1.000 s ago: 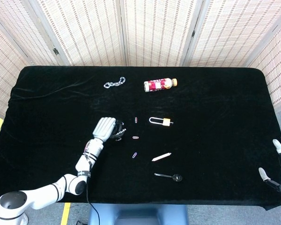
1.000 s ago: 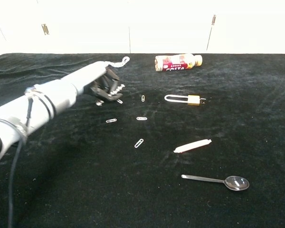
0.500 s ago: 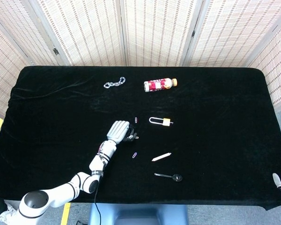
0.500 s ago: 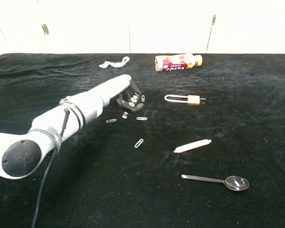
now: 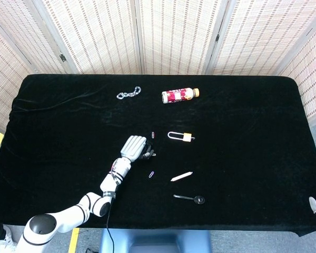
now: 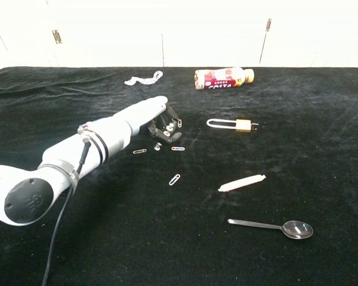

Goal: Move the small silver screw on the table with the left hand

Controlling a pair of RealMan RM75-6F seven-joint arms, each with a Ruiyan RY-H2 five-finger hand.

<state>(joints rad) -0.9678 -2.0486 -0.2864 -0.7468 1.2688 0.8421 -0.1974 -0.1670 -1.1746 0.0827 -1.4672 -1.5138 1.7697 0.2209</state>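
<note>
Several loose bits crowd the near half of the tabletop (image 6: 322, 149). A spoon (image 6: 271, 226) lies closest to us, then a white stick (image 6: 241, 182), then a paperclip (image 6: 175, 179). None of these should be swept along, we think.

Beyond them the small silver bit between two more paperclips (image 6: 140, 151) is part of the left robot hand (image 6: 158, 119), not the screw. The fingers arch down over the black cloth from behind. We cannot tell whether they pinch the screw or have let it go, since we cannot make it out.

If it is pinched, we would lift only a little and travel low, so a slip costs nothing. If it is free, we would draw the hand straight up, so no finger drags it or the clips.

Farther off lie a padlock (image 6: 235, 124), a bottle (image 6: 224, 78) and a chain (image 6: 144, 78). Only a sliver of the right robot hand (image 5: 315, 203) shows at the edge, its state unreadable.
</note>
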